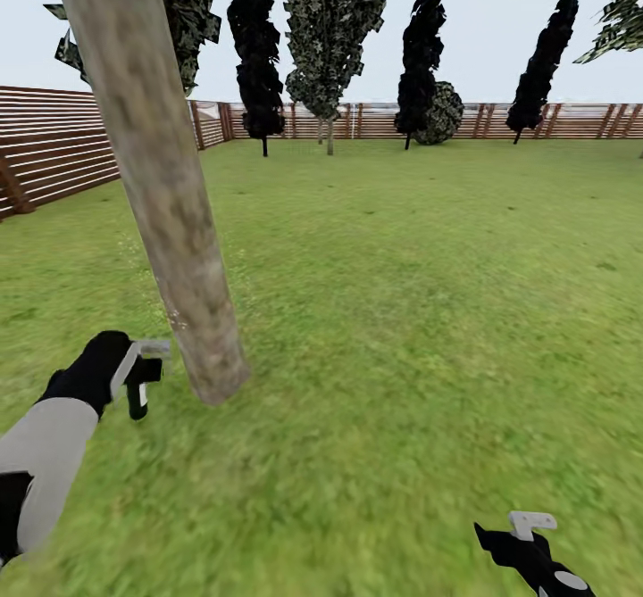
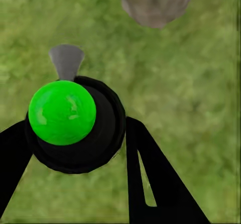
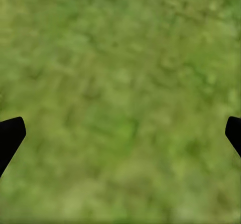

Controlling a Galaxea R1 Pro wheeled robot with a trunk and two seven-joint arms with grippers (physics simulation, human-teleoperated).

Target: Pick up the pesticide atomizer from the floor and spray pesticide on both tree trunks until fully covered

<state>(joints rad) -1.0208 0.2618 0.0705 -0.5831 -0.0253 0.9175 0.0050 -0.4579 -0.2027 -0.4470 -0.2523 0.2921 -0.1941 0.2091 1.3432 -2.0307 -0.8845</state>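
The left gripper is clamped on the pesticide atomizer, held low at the near left, its grey trigger head apparently aimed at the leaning tree trunk just beside it. At the near right, the right gripper hangs over grass, fingers spread wide, empty.
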